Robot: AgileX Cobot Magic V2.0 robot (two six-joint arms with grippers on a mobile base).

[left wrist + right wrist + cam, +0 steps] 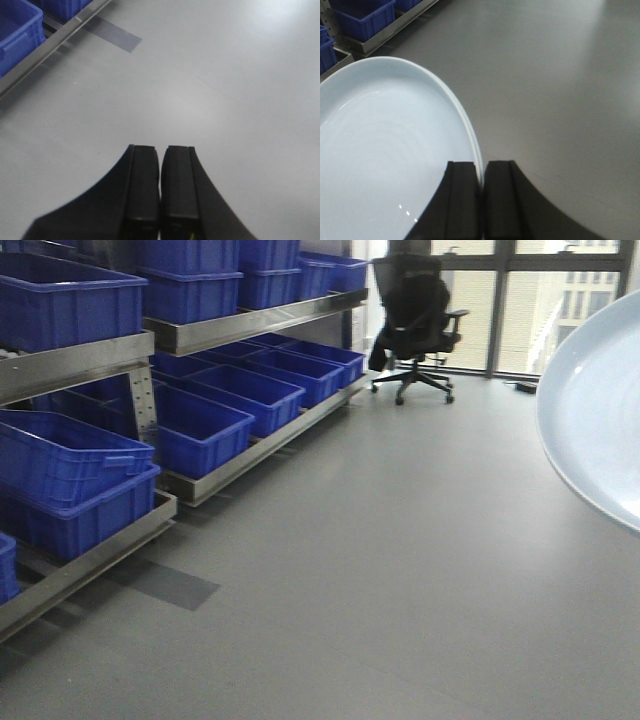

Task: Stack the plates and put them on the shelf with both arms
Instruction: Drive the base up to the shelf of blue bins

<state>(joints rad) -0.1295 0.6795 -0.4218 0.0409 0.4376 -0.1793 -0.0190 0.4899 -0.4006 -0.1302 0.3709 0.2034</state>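
A large pale blue-white plate (385, 145) fills the left half of the right wrist view, held in the air above the grey floor. My right gripper (482, 162) is shut on its rim, one finger inside the rim and one outside. The rim shows a double edge there, and I cannot tell whether two plates lie stacked. The same plate (600, 410) juts in tilted at the right edge of the front view. My left gripper (161, 147) is shut on nothing, hanging over bare floor. The metal shelf (250, 325) stands at the left.
Blue plastic bins (200, 430) fill the shelf's tiers at the left; two bins (17, 30) and the shelf's low rail (45, 55) show in the left wrist view. A black office chair (415, 325) stands by the far window. A dark patch (165, 585) marks the floor.
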